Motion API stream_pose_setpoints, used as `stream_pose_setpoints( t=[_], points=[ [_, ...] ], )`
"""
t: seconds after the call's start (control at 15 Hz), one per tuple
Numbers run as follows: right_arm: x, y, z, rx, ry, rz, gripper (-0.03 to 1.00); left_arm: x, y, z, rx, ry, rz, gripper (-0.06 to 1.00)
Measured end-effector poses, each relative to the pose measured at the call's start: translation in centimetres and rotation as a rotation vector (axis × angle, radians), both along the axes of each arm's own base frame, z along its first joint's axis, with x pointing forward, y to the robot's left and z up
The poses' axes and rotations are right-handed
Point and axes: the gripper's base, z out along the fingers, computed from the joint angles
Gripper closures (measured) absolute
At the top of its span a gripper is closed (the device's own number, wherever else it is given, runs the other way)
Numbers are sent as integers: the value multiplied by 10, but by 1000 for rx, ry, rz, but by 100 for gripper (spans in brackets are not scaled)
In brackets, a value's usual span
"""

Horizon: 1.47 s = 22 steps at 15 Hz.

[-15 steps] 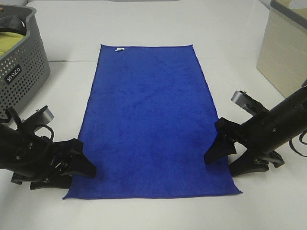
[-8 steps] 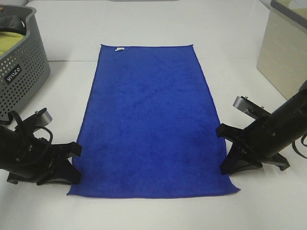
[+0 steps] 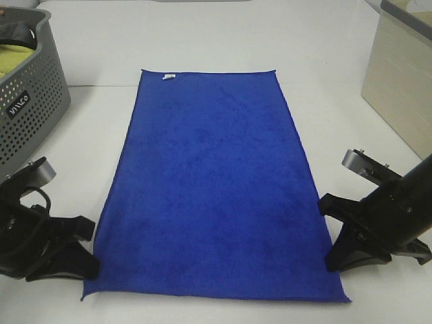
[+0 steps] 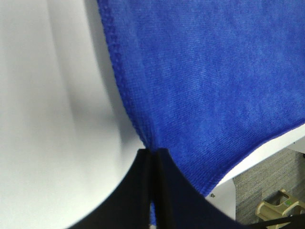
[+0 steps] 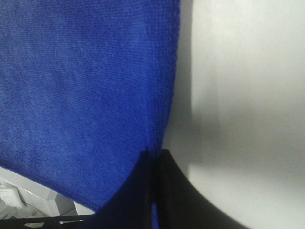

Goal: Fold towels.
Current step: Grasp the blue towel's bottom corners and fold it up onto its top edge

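The royal-blue towel [image 3: 212, 182] lies flat and lengthwise on the white table [image 3: 202, 34], its small white tag [image 3: 168, 76] at the far left corner. My left gripper [image 3: 84, 255] is shut on the towel's left long edge close to the near left corner; in the left wrist view [image 4: 153, 152] the black fingers pinch the stitched edge [image 4: 126, 102]. My right gripper [image 3: 334, 246] is shut on the right long edge close to the near right corner; in the right wrist view [image 5: 155, 153] it pinches the towel [image 5: 86, 86] there.
A grey perforated basket [image 3: 30, 101] with a yellow-green cloth [image 3: 13, 59] in it stands at the far left. A beige box [image 3: 398, 74] stands at the far right. The near table edge lies just past the towel's near hem.
Both grippers closed on the towel's side edges and moved toward the near table edge and slightly outward. The towel slid nearer with them and its near end spread wider.
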Motion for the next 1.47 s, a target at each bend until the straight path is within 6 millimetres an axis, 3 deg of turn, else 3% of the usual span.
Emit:
stream_pose_setpoints(
  t=[0.27, 0.4, 0.53, 0.73, 1.13, 1.33, 1.47],
  points=[
    [-38, -3, 1, -4, 52, 0, 97, -41, 6, 6, -25, 26, -16, 94],
    [-45, -4, 6, -2, 35, 2, 97, -55, 8, 10, -38, 22, -11, 94],
    [-43, -3, 15, 6, -10, -4, 97, -55, 8, 17, -51, -16, -2, 94],
    [-13, 1, 39, 28, -133, -1, 97, -35, 4, 34, -71, -102, 26, 94],
    [80, 6, 105, 10, -394, 2, 97, 40, 4, 94, 0, -456, 132, 94],
    [136, 10, 114, -5, -432, 23, 97, 73, 5, 119, 63, -604, 156, 94],
    [174, 14, 112, 4, -460, 34, 97, 105, 2, 120, 109, -648, 148, 94]
  ],
)
